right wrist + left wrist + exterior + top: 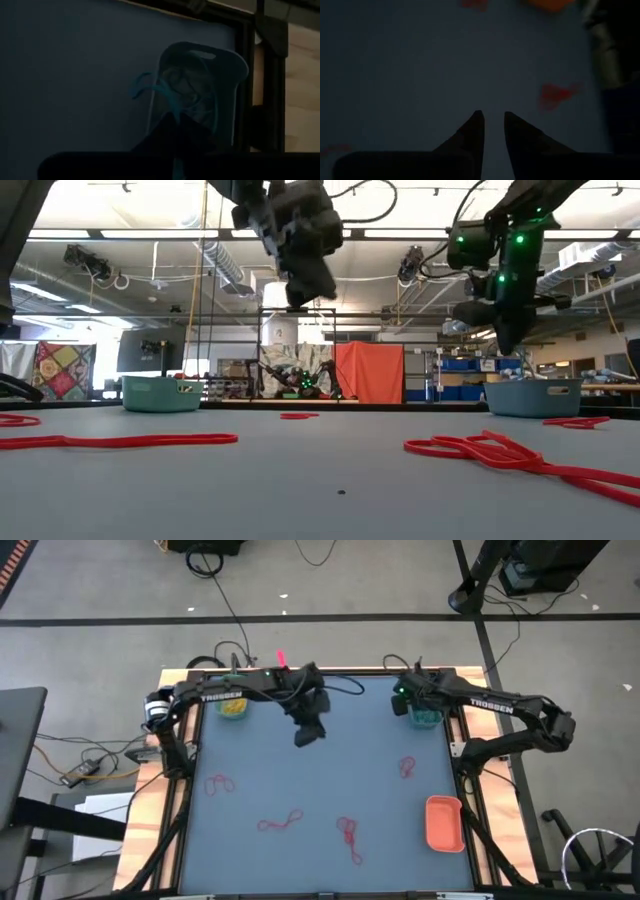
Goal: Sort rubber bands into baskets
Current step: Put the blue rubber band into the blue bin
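Above the teal basket (200, 100) at the tabletop's far right corner, the right gripper (177, 122) pinches a blue-teal band (150, 90) in nearly closed jaws, and the band could snag and fall outside.

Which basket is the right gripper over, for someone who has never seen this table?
Start at the table's far right corner, where the right gripper hangs. The teal basket sits directly beneath it, with blue-teal bands trailing over its rim. Unlike the orange-red basket nearer the front edge, and like the basket at the far left, it is teal.
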